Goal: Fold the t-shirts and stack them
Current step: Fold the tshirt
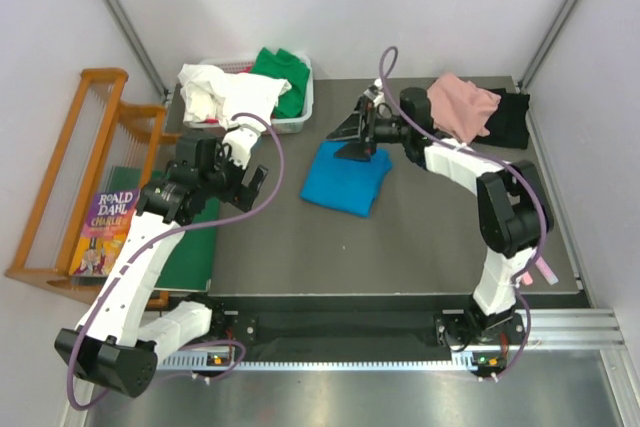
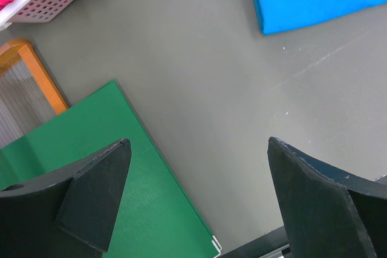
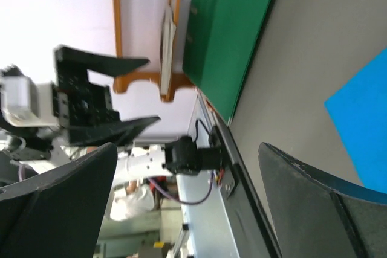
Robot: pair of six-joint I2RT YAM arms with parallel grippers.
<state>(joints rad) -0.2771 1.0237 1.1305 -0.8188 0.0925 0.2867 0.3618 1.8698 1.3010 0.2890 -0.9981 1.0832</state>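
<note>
At the near left, your left gripper [image 1: 250, 182] hangs over the bare desk [image 1: 400, 247], a matte dark grey surface. Its flat black wedge-shaped fingers [image 2: 100, 197] are spread wide with nothing between them. Just beside it lies a stiff, flat green board [image 2: 91, 167] with crisp straight edges and a fine ribbed surface, partly overhanging the left edge of the desk. Beyond that edge, a glossy illustrated paperback [image 1: 103, 232] rests on an orange wooden rack [image 1: 70, 167] with thin rails.

Mid-desk you have the bright blue t-shirt [image 1: 345, 177], folded into a smooth, soft-cornered rectangle with a rounded fold edge and lying flat. Your right gripper [image 1: 352, 139] sits over its far edge, its black triangular fingers [image 3: 66, 191] also splayed wide and holding nothing. It does not touch the cloth.

At the far left stands a white plastic basket [image 1: 308, 87] with perforated lattice walls. A crumpled white t-shirt [image 1: 225, 92] spills over its left rim, and a green t-shirt [image 1: 283, 72] is bunched inside at the back. At the far right corner, a rumpled dusty-pink t-shirt [image 1: 462, 105] lies draped partly over a black t-shirt [image 1: 510, 117], both in loose, unfolded heaps.
</note>
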